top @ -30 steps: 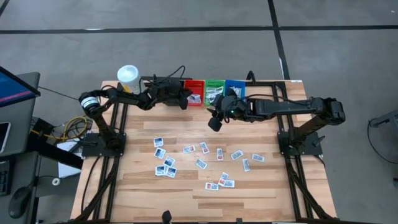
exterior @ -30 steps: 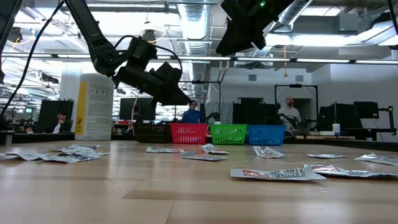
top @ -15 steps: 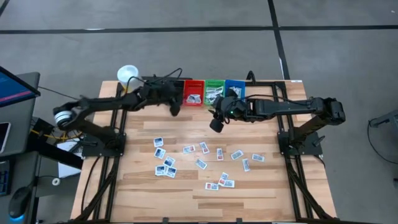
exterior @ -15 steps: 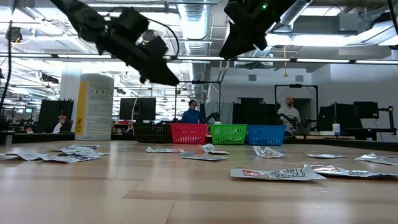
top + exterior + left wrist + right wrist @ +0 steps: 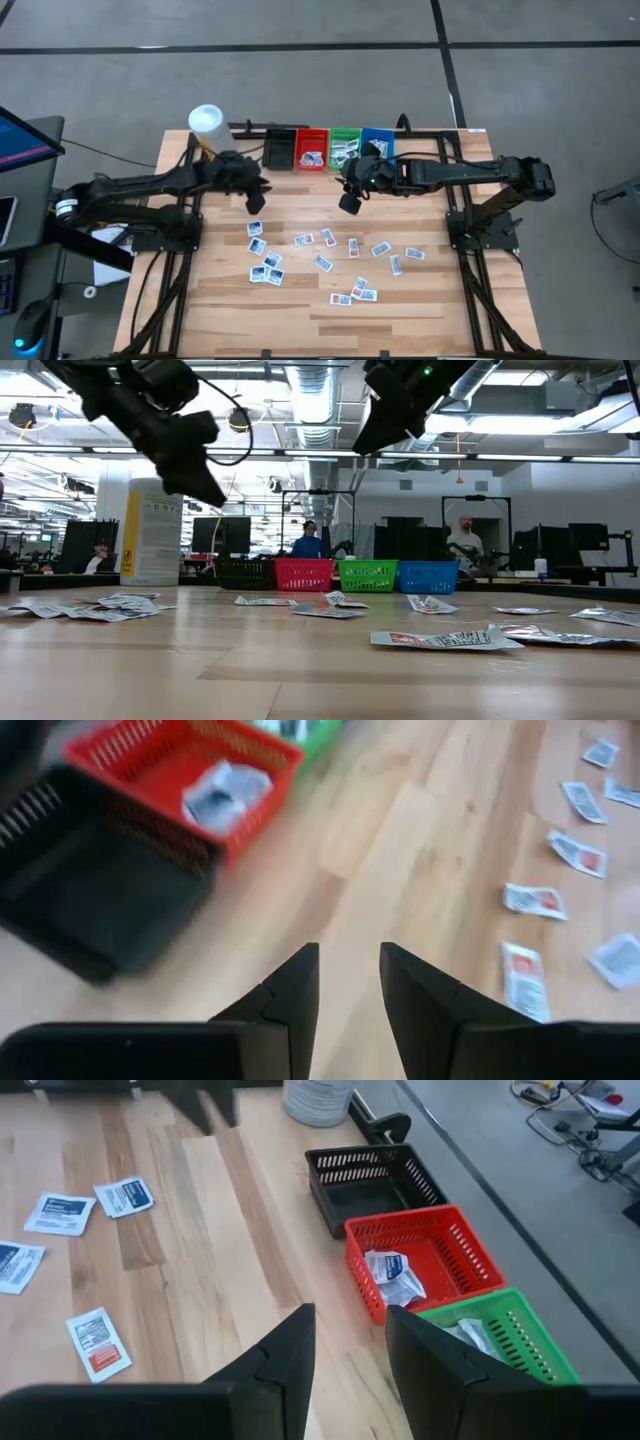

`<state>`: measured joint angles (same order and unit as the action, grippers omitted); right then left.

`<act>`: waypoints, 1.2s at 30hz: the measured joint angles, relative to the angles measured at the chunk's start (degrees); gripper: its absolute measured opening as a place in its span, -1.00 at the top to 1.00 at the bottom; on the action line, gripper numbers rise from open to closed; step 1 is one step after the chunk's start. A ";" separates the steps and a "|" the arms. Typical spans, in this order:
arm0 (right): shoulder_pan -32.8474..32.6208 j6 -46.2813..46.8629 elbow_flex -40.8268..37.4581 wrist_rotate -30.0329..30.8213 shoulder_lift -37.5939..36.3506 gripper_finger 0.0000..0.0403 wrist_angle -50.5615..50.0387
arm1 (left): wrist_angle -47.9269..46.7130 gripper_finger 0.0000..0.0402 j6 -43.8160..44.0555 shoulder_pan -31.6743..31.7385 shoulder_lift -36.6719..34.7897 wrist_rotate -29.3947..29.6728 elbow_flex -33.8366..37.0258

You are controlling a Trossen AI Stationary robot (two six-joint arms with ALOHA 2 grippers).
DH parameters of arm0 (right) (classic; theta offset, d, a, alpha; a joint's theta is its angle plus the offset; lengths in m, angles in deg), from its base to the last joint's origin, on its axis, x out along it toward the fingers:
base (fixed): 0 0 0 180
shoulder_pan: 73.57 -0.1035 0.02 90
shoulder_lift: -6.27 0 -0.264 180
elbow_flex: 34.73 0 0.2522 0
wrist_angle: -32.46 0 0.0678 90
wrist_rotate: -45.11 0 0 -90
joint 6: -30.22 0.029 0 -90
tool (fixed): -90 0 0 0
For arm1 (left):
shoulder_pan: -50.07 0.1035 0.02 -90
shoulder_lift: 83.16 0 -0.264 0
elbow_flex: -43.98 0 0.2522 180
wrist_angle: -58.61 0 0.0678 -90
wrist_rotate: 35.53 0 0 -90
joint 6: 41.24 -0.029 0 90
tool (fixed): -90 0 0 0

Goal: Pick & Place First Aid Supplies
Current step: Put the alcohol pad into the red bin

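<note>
Most of the job is judged undone: nearest the front edge of the pale wooden slatted table [image 5: 420, 300], three small flat white packets with red and blue print [image 5: 365, 294] are seen lying loose, and past them the main scatter of small flat white first aid packets [image 5: 325, 263] is spread across the table's middle, around fifteen in all, none gripped. Beyond the scatter, the left gripper [image 5: 254, 202] is held above bare wood just past the leftmost packets; its fingers [image 5: 290, 1000] are seen in the left wrist view slightly parted with only a narrow slot between them and nothing pinched. The right gripper [image 5: 349, 203] is poised above the table just short of the bins, jaws likewise a little apart and empty per the right wrist view. Farthest back, four small plastic mesh bins are lined up at the rear edge: the black bin [image 5: 375, 1180] appears empty, a crumpled white packet is held in the red bin [image 5: 425, 1260], white packets are seen in the green bin [image 5: 500, 1335], and the blue bin [image 5: 377, 140] is partly hidden by the right arm, with a white packet seen in it. A white-capped yellow bottle [image 5: 206, 124] is stood at the rear left corner.
</note>
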<state>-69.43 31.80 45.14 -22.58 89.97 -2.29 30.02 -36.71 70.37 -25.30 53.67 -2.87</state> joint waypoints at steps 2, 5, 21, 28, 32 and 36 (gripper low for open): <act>0.00 -0.32 0.00 0.00 0.00 0.41 0.03 | -0.81 0.46 3.98 -1.62 -1.17 -0.03 1.52; 0.00 -0.67 0.00 0.00 0.00 0.41 0.03 | -1.26 0.46 9.80 -4.19 -1.70 0.24 4.06; 0.00 -0.61 0.00 -0.17 0.00 0.41 0.03 | -1.85 0.46 22.50 -17.52 -1.35 2.14 11.72; 0.00 -0.06 0.00 -0.20 0.00 0.41 0.10 | -2.00 0.46 22.34 -18.93 -1.35 5.96 11.72; 0.00 -0.06 0.00 -0.20 0.00 0.41 0.14 | -2.20 0.46 22.33 -18.95 -1.35 7.71 11.72; 0.00 -0.06 0.00 -0.20 0.00 0.41 0.14 | -2.27 0.46 22.30 -18.95 -1.35 8.28 11.72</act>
<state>-69.43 31.74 45.14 -22.78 89.97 -2.14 27.75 -14.41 51.42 -26.65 61.95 8.86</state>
